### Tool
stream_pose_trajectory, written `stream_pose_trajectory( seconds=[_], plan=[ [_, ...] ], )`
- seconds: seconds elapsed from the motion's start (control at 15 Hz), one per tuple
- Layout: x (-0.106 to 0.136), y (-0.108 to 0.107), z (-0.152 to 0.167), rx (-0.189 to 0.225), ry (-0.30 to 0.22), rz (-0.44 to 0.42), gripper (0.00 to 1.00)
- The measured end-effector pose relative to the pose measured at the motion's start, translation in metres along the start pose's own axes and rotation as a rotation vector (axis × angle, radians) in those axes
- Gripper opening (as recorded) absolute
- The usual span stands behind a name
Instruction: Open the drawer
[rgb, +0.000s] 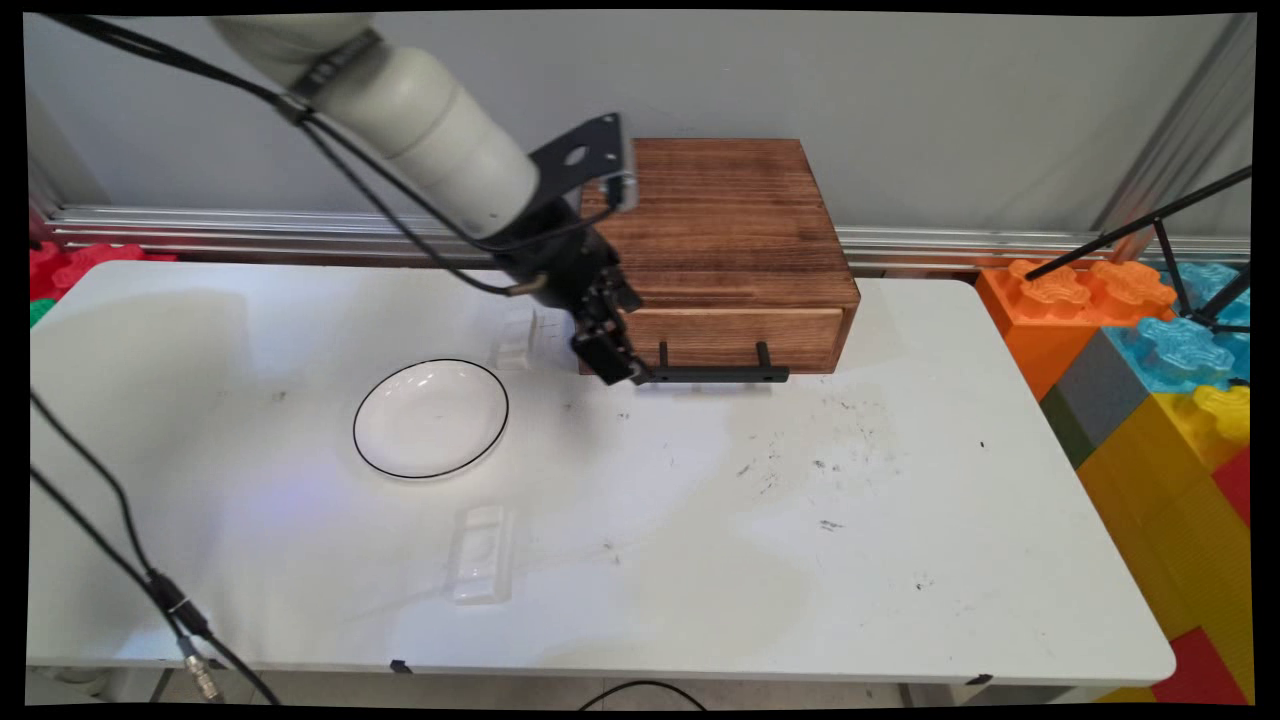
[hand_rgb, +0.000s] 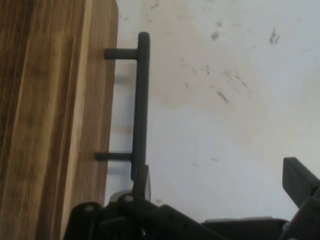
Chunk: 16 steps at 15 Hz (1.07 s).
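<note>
A dark wooden box (rgb: 735, 230) stands at the back of the table, with a lighter drawer front (rgb: 740, 338) and a black bar handle (rgb: 715, 375). My gripper (rgb: 625, 372) hangs low at the handle's left end. In the hand view the handle (hand_rgb: 141, 100) runs up from the left finger (hand_rgb: 143, 180), which sits against the bar's end. The other finger (hand_rgb: 299, 181) stands far off to the right over bare table. The gripper (hand_rgb: 220, 175) is open and holds nothing. The drawer front (hand_rgb: 95, 100) lies flush with the box.
A white plate with a black rim (rgb: 431, 418) lies left of the gripper. One clear plastic piece (rgb: 520, 338) sits between plate and box, another (rgb: 482, 552) nearer the front edge. Large coloured blocks (rgb: 1150, 340) stand off the table's right end.
</note>
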<state>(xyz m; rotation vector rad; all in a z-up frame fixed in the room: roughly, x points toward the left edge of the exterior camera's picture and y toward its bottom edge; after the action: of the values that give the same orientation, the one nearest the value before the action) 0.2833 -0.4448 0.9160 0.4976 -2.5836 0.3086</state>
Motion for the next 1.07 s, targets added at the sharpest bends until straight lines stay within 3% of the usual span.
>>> stream_pose_trajectory(
  seconds=[0.53,1.07],
  plan=[
    [0.033,-0.001,0.054,0.037,-0.038,0.044,1.0],
    [0.043,-0.005,0.101,0.055,-0.078,0.078,1.0]
  ],
)
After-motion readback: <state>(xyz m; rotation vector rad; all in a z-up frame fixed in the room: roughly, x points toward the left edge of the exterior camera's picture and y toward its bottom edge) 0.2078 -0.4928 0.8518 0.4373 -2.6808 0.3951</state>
